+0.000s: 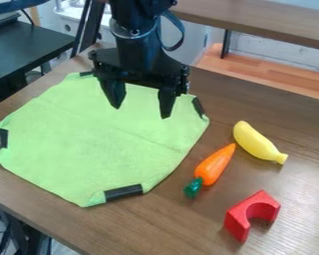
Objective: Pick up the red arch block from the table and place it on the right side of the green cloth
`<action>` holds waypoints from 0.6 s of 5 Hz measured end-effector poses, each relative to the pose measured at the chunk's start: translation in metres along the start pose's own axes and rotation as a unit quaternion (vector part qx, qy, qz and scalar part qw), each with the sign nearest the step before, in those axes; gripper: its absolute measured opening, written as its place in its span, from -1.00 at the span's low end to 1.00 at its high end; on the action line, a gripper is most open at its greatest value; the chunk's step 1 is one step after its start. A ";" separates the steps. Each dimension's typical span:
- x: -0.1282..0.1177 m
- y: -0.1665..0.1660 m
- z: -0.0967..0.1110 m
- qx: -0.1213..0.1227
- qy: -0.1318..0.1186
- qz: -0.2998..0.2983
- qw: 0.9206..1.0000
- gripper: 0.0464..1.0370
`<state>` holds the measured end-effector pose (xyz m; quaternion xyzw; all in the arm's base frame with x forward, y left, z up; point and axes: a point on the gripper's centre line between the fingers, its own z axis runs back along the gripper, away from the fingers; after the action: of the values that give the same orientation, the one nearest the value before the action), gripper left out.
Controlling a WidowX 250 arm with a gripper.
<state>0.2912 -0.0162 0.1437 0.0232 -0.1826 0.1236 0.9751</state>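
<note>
My gripper (141, 110) hangs over the upper part of a green cloth (99, 144), fingers apart and nothing between them. The cloth lies flat on the brown table, its corners folded and held by black tape. To the right of the cloth lies an orange toy carrot (215, 163) with its green top toward the front. A yellow toy banana (256, 142) rests just beyond it, up and to the right. Nearer the front right is a red arch-shaped block (251, 214).
The wooden table (175, 219) has its left edge running down to the lower left. A dark side table (29, 47) stands at the upper left. Behind the table, at the upper right, is a wooden shelf (268, 22).
</note>
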 end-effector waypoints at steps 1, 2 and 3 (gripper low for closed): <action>-0.003 0.000 -0.006 0.001 0.010 0.001 1.000 0.92; -0.008 -0.016 -0.013 -0.025 0.011 -0.021 0.999 0.92; -0.010 -0.039 -0.028 -0.026 0.015 -0.047 0.998 0.92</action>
<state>0.3019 -0.0542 0.1140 0.0047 -0.1695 0.0730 0.9828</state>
